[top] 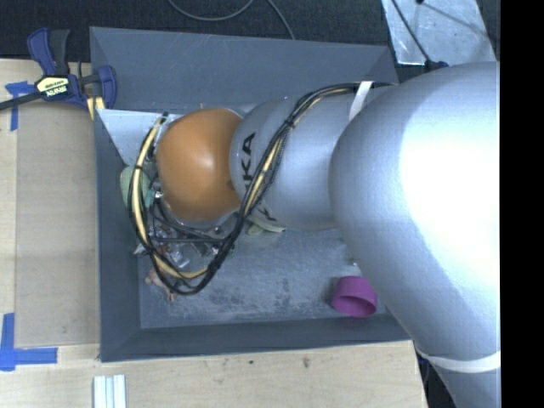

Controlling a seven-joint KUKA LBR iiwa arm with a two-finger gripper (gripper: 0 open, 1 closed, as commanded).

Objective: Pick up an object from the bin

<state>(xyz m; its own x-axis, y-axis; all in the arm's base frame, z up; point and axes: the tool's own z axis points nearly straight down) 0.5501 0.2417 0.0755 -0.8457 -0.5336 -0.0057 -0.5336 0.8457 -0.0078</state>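
Observation:
My gripper [181, 243] is low in the left half of the bin, mostly hidden beneath the arm's wrist. A pale green thing [127, 182] peeks out at the wrist's left side, close to the bin's left wall. Just below the gripper, a small brownish thing [158, 281] lies on the bin floor. A pale, partly hidden thing [265, 225] sits under the arm to the gripper's right. I cannot tell what lies directly under the gripper.
A purple cup [353, 297] lies on its side near the bin's front right, well away from the gripper. The arm covers the bin's right and middle. Bare floor shows along the front between the gripper and the cup.

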